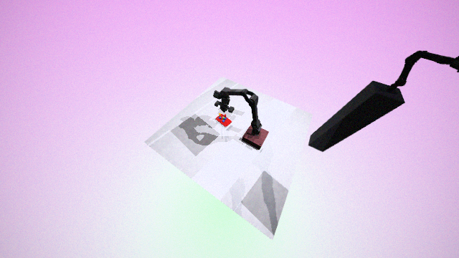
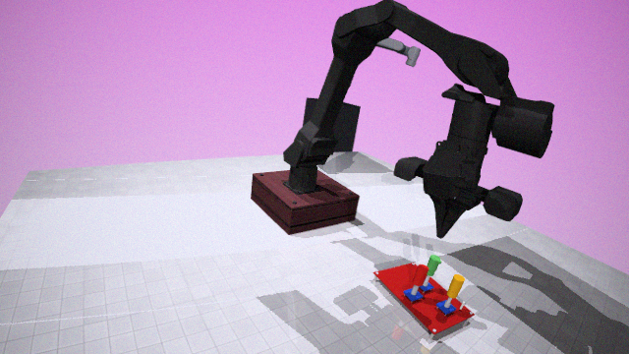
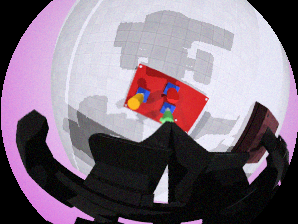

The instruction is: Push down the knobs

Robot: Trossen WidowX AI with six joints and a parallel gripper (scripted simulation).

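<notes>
A red circuit board (image 2: 393, 278) (image 1: 227, 122) (image 3: 193, 106) stands on the white table. On it are blue potentiometers. A green knob (image 2: 432, 265) (image 3: 166, 117) and a yellow knob (image 2: 455, 285) (image 3: 135, 103) stand tall on their shafts. A red knob (image 2: 422, 275) stands at the near left potentiometer. My gripper (image 2: 446, 231) (image 3: 169, 125) (image 1: 224, 110) is shut with nothing between the fingers. It points down and hangs above the green knob with a clear gap.
The arm's dark red base block (image 2: 305, 199) (image 1: 255, 137) stands behind the board. A large dark block with another robot arm on it stands at the right of the top view. Grey shadow patches lie on the table.
</notes>
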